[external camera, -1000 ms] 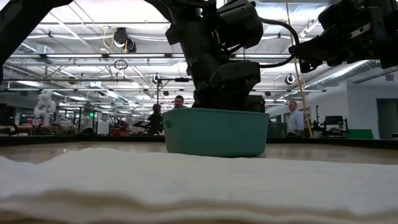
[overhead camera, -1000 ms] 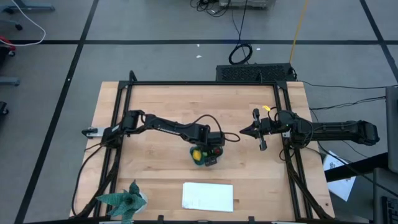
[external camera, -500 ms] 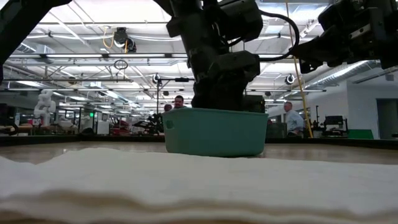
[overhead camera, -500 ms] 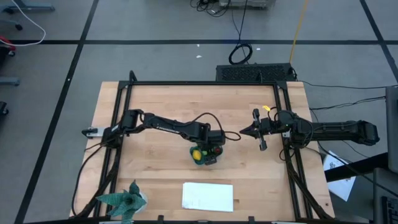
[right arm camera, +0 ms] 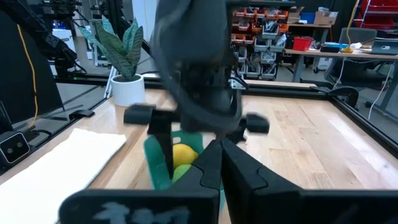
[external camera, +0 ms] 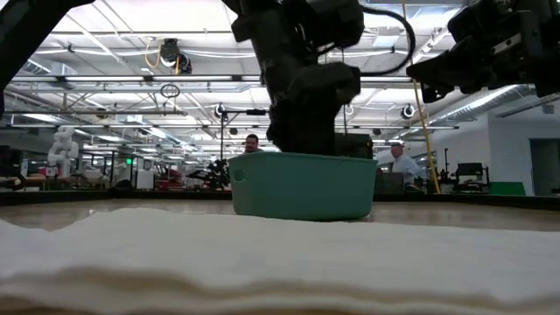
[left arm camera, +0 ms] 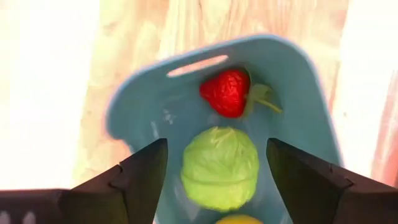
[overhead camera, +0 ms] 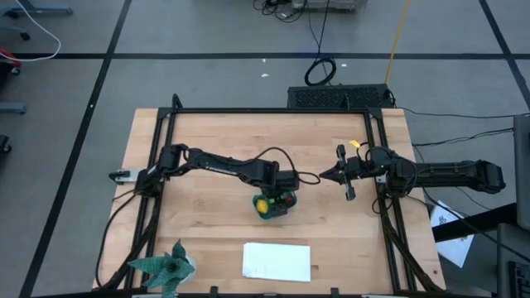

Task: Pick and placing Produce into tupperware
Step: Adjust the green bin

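My left end effector (left arm camera: 214,180) hangs open and empty directly over the tupperware (overhead camera: 272,207) at mid-frame. Strawberry (left arm camera: 226,92), green fruit (left arm camera: 220,167) and lemon (overhead camera: 262,204) lie inside. The right end effector (overhead camera: 325,175), shut and empty, waits well right.

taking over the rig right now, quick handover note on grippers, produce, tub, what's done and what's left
Left gripper: open, empty, right above the tub at mid-table.
Right gripper: shut, empty, waiting off to the right of the tub.
Produce: strawberry, green fruit and lemon all lie inside the tub.
Done: all three fruits are placed.
Left: probably only pulling the left arm clear. The white sheet and leafy plant at the near edge are not part of the job.
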